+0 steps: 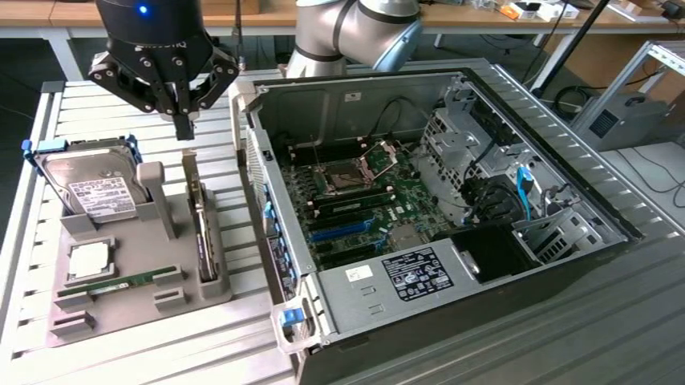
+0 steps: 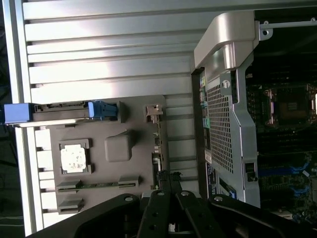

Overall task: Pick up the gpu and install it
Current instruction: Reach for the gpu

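**Closed gripper above the edge-standing gpu**

From the exterior view's left: grey holder tray (image 1: 107, 297). The gripper (image 1: 184, 128) hangs over it, jaws shut and empty. The gpu (image 1: 204, 233) stands on edge in the tray's case-side slot, below the fingertips, long axis along the tray. Beyond is the open computer case (image 1: 428, 200).

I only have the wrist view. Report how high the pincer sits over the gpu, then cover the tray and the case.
Observer: The shut pincer hangs above the gpu, over its far end in the exterior view, with a clear gap between them.
Operator: Describe the drive in the tray.
Observer: The hard drive stands on edge in the tray, its white label facing the exterior camera.
Operator: Now the case.
Observer: Inside the open case, a blue cable runs near the wall at the exterior view's right.
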### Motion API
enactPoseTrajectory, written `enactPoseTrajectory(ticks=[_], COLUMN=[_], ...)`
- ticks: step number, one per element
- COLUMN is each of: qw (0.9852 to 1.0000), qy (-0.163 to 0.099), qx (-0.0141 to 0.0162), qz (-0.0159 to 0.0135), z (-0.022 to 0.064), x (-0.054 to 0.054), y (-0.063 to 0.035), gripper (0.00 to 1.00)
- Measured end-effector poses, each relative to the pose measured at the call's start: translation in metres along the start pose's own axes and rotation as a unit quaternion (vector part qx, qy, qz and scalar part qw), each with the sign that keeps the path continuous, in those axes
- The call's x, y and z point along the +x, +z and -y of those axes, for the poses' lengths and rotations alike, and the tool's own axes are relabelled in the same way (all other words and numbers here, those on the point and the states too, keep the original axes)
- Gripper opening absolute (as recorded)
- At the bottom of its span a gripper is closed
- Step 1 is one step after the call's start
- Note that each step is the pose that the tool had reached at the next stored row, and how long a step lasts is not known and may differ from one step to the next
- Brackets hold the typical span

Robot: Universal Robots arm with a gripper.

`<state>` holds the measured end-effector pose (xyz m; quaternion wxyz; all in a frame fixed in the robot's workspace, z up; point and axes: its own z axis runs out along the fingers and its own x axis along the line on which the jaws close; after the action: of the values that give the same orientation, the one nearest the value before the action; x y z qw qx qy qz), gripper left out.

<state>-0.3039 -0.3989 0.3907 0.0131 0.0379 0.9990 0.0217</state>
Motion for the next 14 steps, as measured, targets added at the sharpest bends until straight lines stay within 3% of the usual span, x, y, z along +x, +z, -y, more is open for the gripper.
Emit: enactPoseTrajectory(ticks=[14], qw=[1.0], qy=[0.0], qx=[0.0], qz=[-0.0001], z=[0.0002], x=[0.0023], y=[0.0001], gripper=[0.11])
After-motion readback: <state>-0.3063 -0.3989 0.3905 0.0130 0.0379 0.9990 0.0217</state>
